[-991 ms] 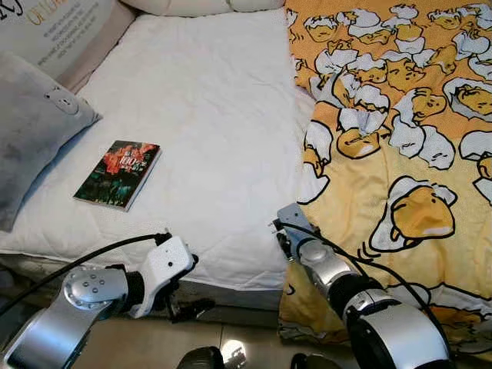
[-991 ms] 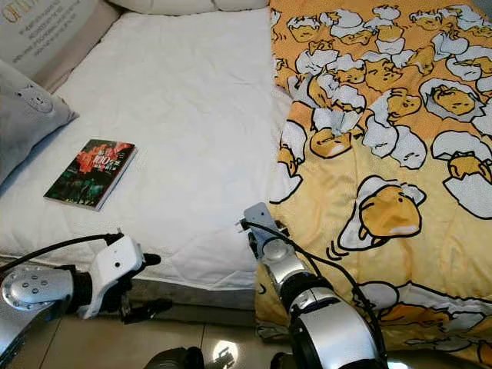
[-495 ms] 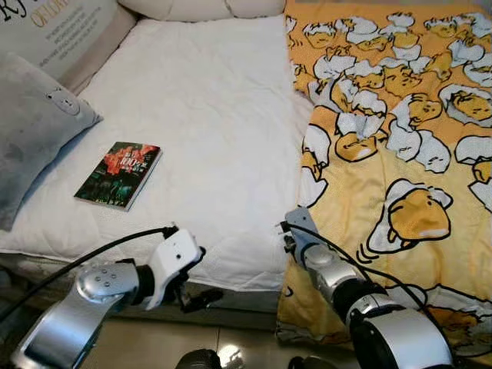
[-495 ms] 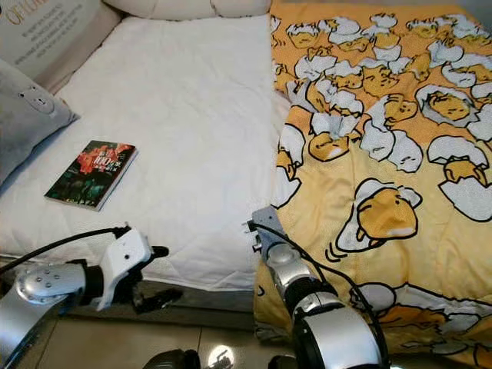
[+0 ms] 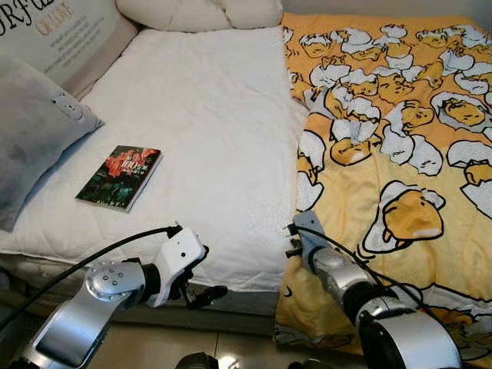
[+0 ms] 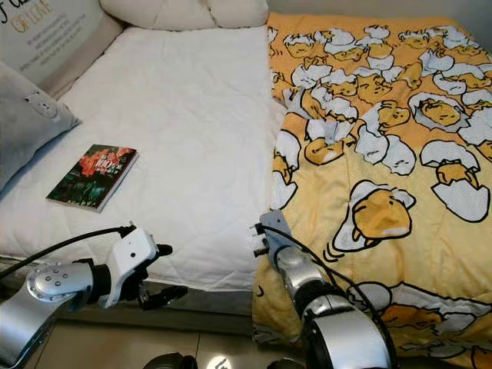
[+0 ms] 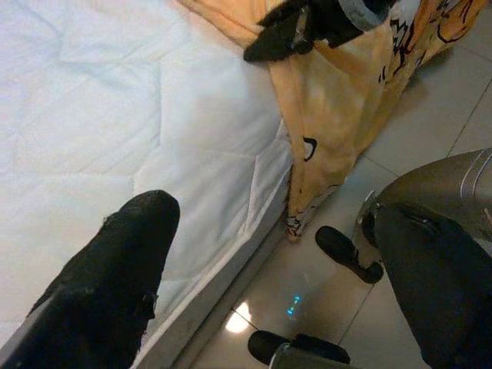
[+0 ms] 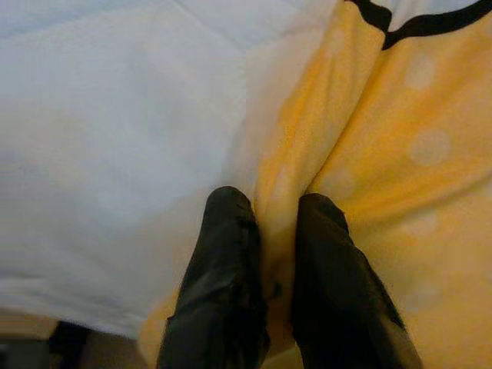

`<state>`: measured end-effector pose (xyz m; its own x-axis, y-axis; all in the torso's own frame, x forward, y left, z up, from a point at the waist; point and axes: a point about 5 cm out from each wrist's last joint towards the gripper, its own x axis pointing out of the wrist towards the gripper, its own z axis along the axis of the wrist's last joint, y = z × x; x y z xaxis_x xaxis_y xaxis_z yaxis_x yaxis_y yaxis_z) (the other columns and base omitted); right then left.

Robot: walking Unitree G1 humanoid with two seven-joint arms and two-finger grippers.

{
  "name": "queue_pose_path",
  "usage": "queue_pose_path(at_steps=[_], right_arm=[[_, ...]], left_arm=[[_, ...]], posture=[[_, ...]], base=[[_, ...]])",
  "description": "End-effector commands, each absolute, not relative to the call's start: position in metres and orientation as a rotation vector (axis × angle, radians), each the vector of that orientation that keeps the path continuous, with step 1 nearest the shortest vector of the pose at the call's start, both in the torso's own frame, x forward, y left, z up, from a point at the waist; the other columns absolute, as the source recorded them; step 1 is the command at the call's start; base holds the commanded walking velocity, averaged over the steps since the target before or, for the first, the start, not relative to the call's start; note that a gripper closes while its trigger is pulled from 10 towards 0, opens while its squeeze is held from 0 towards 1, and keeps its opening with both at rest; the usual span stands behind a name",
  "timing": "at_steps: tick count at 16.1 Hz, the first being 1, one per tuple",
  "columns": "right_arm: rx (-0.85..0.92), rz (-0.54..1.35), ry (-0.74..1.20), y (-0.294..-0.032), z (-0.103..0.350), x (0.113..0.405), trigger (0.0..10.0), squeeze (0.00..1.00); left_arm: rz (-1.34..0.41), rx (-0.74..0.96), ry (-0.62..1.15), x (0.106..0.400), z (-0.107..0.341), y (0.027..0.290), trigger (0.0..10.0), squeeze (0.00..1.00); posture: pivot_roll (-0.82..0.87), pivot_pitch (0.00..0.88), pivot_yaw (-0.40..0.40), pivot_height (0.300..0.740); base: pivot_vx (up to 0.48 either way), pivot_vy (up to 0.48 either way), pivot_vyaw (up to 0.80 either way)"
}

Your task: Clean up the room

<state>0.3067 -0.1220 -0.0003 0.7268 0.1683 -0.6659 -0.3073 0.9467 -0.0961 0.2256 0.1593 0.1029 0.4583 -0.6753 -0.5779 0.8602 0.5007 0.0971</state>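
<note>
Your right gripper [image 8: 265, 296] pinches the yellow cartoon-print blanket [image 5: 400, 154] at the white bed's [image 5: 200, 115] front edge. Left gripper [image 5: 201, 294] hangs open. Next, pull it across.

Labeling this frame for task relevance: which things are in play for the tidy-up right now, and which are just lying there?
In play:
- yellow blanket, its edge pinched at the bed's foot
- right tool, shut on that edge
- white mattress the blanket lies on

Lying about:
- book on the mattress
- grey pillow by the book
- cream pillows at the head
- left tool, open, low by the bed's foot
</note>
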Motion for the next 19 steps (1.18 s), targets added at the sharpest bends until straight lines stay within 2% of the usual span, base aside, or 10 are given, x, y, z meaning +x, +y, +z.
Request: queue_pose_path(at_steps=[1,3,5,8,11,13,15,16,17,19], right_arm=[[-0.144,0.314,0.711,-0.121,-0.002,0.304,0.0,0.0],[-0.041,0.475,0.682,-0.12,0.0,0.3,0.0,0.0],[0.058,0.752,0.646,-0.115,0.006,0.291,0.0,0.0],[0.146,0.97,0.642,-0.115,0.013,0.278,0.0,0.0],[0.053,1.129,0.737,-0.118,0.003,0.256,0.0,0.0],[-0.056,1.127,0.776,-0.122,-0.004,0.247,0.0,0.0],[-0.05,1.009,0.732,-0.118,-0.003,0.254,10.0,0.0],[-0.026,0.987,0.718,-0.117,-0.002,0.256,10.0,0.13],[0.009,0.941,0.666,-0.118,0.003,0.262,10.0,1.0],[0.075,0.92,0.599,-0.12,0.014,0.267,10.0,1.0]], left_arm=[[-0.98,0.418,0.514,0.227,0.102,0.161,10.0,0.98],[-0.983,0.413,0.511,0.229,0.102,0.162,10.0,0.98],[-0.996,0.414,0.519,0.229,0.1,0.164,10.0,0.98],[-1.004,0.418,0.518,0.232,0.1,0.164,10.0,0.98],[-1.013,0.418,0.514,0.232,0.1,0.163,10.0,0.98],[-1.018,0.418,0.516,0.232,0.099,0.164,10.0,0.98],[-1.009,0.423,0.514,0.234,0.097,0.165,10.0,0.97],[-1.005,0.424,0.513,0.235,0.097,0.165,10.0,0.97],[-0.992,0.427,0.508,0.238,0.097,0.166,10.0,0.98],[-0.97,0.424,0.503,0.24,0.097,0.168,10.0,0.97]], posture=[[0.04,0.012,0.049,0.74],[0.04,0.009,0.054,0.74],[0.02,0.0,0.073,0.74],[0.01,0.0,0.08,0.74],[0.01,0.0,0.08,0.74],[0.01,0.0,0.079,0.74],[0.01,0.0,0.079,0.74],[0.01,0.0,0.079,0.74],[0.0,0.0,0.078,0.74],[0.0,0.0,0.079,0.74]], base=[[0.0,0.0,0.0],[0.0,0.0,0.0],[0.0,0.0,0.0],[0.0,0.0,0.0],[0.0,0.0,0.0],[0.0,0.0,0.0],[0.0,0.0,0.0],[0.0,0.0,0.0],[0.0,0.0,0.0],[0.0,0.0,0.0]])
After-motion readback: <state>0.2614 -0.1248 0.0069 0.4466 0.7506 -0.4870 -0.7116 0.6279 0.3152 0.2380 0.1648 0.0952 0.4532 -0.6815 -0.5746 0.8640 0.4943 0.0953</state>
